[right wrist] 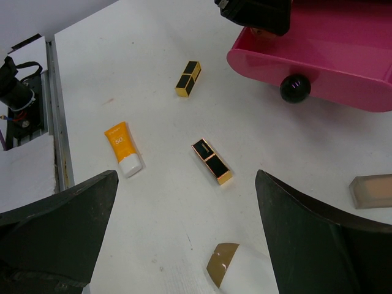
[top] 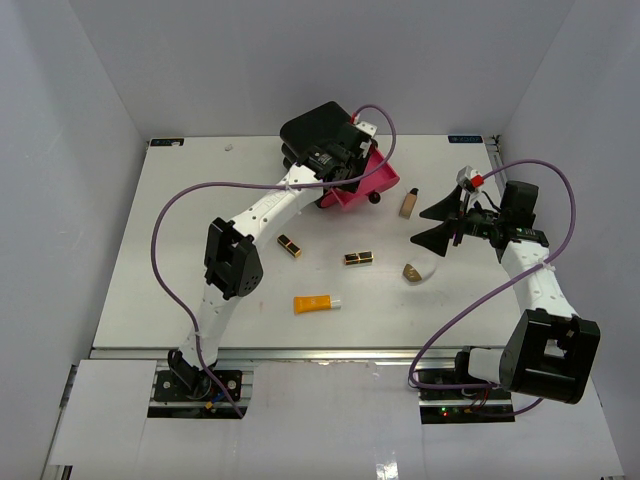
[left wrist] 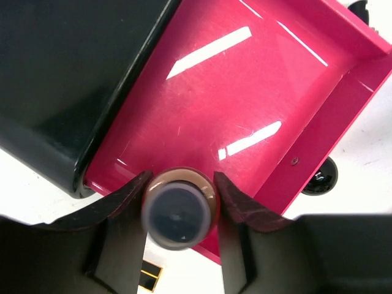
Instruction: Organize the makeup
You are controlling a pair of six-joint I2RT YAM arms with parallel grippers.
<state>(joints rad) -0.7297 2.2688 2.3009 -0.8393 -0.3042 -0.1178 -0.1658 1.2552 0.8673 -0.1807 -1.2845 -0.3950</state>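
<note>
My left gripper (left wrist: pixel 182 184) is opening around a round tan container with a dark cap (left wrist: pixel 177 211), seen end-on, at the near rim of the open pink drawer (left wrist: pixel 245 92). In the top view this gripper (top: pixel 348 168) is over that drawer (top: pixel 368 185). On the table lie two black-and-gold lipsticks (top: pixel 290 245) (top: pixel 358 258), an orange tube with a white cap (top: pixel 317 303), a white-and-brown egg piece (top: pixel 415 271) and a tan dark-capped bottle (top: pixel 408 203). My right gripper (top: pixel 425 226) (right wrist: pixel 187 173) is open wide and empty, above the egg piece (right wrist: pixel 236 266) and a lipstick (right wrist: pixel 212 160).
The black drawer box (top: pixel 315 125) stands at the back middle, with its drawer knob (right wrist: pixel 295 87) facing my right gripper. The table's right edge runs just behind the right arm. The left arm's purple cable loops over the left half.
</note>
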